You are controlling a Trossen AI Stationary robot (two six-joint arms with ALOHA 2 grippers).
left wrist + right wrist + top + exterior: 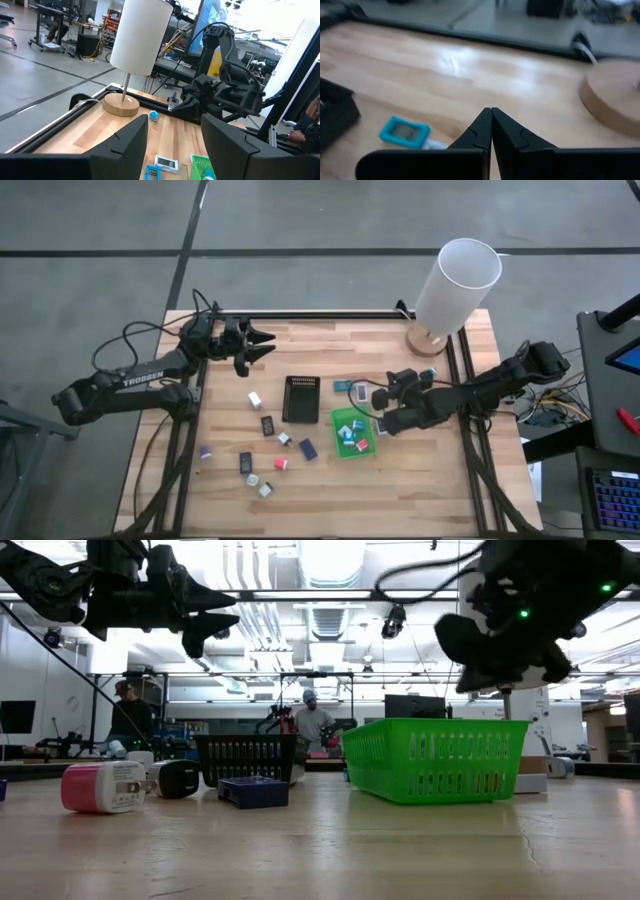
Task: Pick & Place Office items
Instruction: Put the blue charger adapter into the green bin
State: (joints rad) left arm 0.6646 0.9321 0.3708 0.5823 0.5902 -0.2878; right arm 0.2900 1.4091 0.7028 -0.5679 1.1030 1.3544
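Small office items lie scattered on the wooden table: a white block [255,399], a black one [268,425], a dark blue one [308,448], a pink one [282,464] and a purple one [205,452]. Several more lie inside the green tray [340,420]. A teal piece [343,386] [405,132] and a white piece [362,391] lie just beyond the green tray's far end. My right gripper [388,395] [491,111] is shut and empty, raised above the table beside the green tray's far right corner. My left gripper [262,345] [175,135] hovers open near the far edge, holding nothing.
A black ribbed tray [300,398] stands left of the green tray [435,758]. A lamp with a white shade [455,280] and a round wooden base [615,100] stands at the far right corner. A black rail [310,315] runs along the far edge. People show in the room beyond.
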